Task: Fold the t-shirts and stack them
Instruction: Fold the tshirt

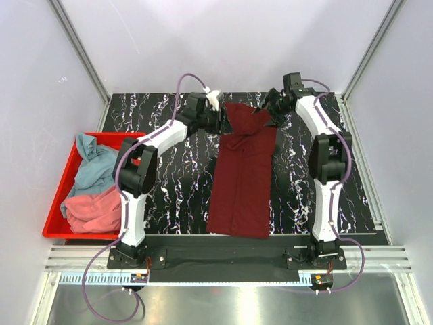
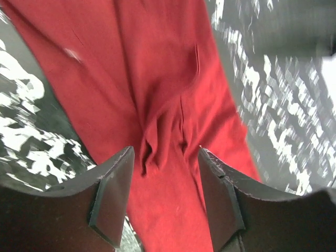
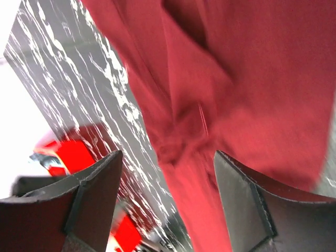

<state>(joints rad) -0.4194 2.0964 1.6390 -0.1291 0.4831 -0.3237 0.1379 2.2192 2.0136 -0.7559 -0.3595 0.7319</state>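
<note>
We saw left gripper (image 2: 165,152) and right gripper (image 3: 168,155) at far end of maroon shirt (image 1: 240,183), jaws spread, gripping nothing.

A black tabletop (image 1: 298,183) veined with white marbling fills the middle of the enclosure, with plain white walls (image 1: 230,40) behind and to both sides. A red plastic bin (image 1: 55,220) sits at the tabletop's left side. Along the near edge run aluminium rails (image 1: 67,257), then a brushed metal sheet (image 1: 237,305).
</note>
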